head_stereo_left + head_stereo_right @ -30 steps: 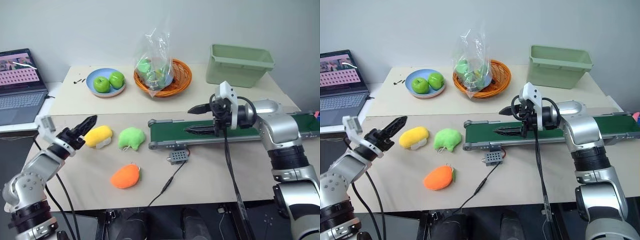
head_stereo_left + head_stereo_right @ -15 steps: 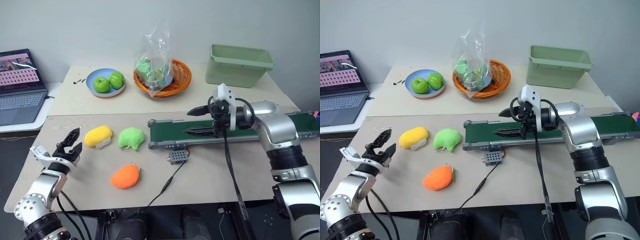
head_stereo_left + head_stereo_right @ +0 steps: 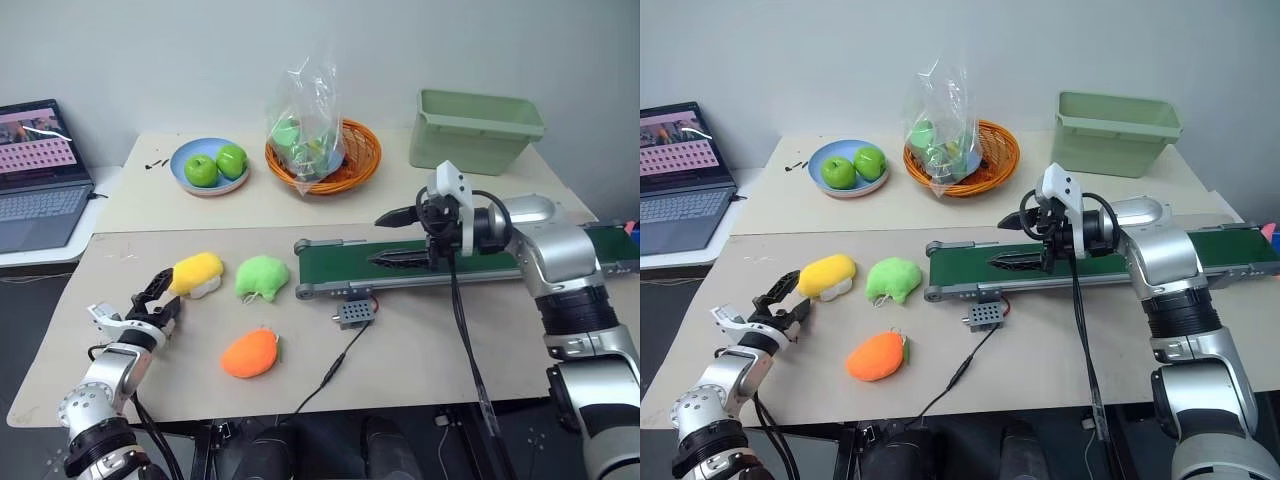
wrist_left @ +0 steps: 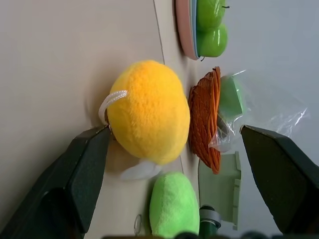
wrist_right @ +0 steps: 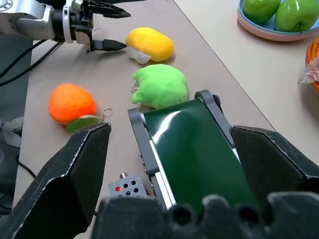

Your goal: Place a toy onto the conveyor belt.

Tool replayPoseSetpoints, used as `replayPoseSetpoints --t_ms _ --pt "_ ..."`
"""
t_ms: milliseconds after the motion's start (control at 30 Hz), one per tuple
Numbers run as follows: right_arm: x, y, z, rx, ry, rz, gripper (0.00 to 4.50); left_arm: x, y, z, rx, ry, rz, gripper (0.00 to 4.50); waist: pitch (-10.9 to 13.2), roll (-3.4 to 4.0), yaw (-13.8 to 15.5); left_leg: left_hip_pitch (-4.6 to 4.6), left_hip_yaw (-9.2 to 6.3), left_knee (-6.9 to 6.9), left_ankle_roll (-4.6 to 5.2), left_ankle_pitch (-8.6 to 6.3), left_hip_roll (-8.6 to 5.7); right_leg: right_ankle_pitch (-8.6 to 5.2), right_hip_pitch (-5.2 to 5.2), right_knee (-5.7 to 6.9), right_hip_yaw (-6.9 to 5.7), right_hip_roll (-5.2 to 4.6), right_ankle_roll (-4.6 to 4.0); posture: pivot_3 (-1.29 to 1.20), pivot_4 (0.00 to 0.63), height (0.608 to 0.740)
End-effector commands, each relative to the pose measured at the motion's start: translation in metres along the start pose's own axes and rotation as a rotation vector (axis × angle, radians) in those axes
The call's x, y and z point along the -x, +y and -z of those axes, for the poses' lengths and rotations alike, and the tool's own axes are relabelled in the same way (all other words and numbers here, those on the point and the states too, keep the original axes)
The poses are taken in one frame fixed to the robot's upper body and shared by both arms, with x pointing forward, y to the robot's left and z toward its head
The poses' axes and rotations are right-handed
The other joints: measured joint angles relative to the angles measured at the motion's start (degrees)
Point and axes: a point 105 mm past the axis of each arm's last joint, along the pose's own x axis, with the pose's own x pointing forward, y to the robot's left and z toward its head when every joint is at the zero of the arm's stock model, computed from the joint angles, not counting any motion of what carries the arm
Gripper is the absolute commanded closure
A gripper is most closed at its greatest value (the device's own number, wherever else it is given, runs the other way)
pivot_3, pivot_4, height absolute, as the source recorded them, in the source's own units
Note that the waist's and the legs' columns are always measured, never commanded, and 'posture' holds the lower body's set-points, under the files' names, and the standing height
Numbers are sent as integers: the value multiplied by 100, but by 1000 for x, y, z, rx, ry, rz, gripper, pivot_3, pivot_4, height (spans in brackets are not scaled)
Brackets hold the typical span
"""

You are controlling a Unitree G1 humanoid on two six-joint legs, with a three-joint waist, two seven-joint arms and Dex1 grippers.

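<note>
The yellow toy (image 3: 196, 272) lies on the table with its white patch low on the side toward the green plush. My left gripper (image 3: 165, 292) is open and held low just to its left, fingers pointing at it; in the left wrist view the toy (image 4: 149, 109) sits ahead between the spread fingers, apart from them. The dark-green conveyor belt (image 3: 340, 258) runs from the table's middle to the right. My right gripper (image 3: 382, 240) hovers open above its left part, holding nothing. The right wrist view looks down on the belt's end (image 5: 194, 144) and the toy (image 5: 149, 44).
A light-green plush (image 3: 262, 275) lies between toy and belt, an orange plush (image 3: 250, 352) nearer the front edge. A small grey box (image 3: 355, 313) with a cable sits before the belt. At the back: apples on a blue plate (image 3: 208, 165), orange basket (image 3: 325, 150), green bin (image 3: 478, 125), laptop (image 3: 40, 170).
My left gripper has sunk toward the table, rolled, and now points at the toy from its left, still open. The right arm and the toys have not moved.
</note>
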Motion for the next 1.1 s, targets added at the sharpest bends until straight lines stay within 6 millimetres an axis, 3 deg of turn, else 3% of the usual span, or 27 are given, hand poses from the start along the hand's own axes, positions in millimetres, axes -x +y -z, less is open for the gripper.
replayPoseSetpoints --t_ms 33,467,567,900,967,1100 --pt "8 -2 -13 53 -10 23 0 0 14 3 18 -1 -38 79 -1 0 3 -1 1 0 0 0 0 0 0 0 0 0 0 0 150 740" --pt "9 -3 -13 58 1 29 0 -13 18 -2 41 -49 -36 79 -7 7 25 25 0 -2 -1 1 0 0 22 1 -1 0 0 0 150 740" --pt "9 -3 -13 61 5 29 0 -13 19 -1 42 -51 -35 886 -7 7 19 25 0 -2 -1 1 1 0 22 1 -1 0 0 0 150 740" --pt "9 -5 -11 68 17 34 0 -10 16 0 36 -67 -11 4482 -13 17 27 20 0 -3 -3 2 1 0 16 2 0 -1 0 0 150 740" --pt "9 -5 -11 69 19 32 0 -11 -6 -2 -13 -88 66 4482 -13 16 11 33 0 -4 -3 1 1 0 28 1 -1 -1 0 0 150 740" --pt "9 -6 -12 70 17 32 0 -11 -79 16 -375 -51 260 4482 3 -15 23 10 -1 -3 -2 1 2 0 14 -3 -2 1 0 0 150 740"
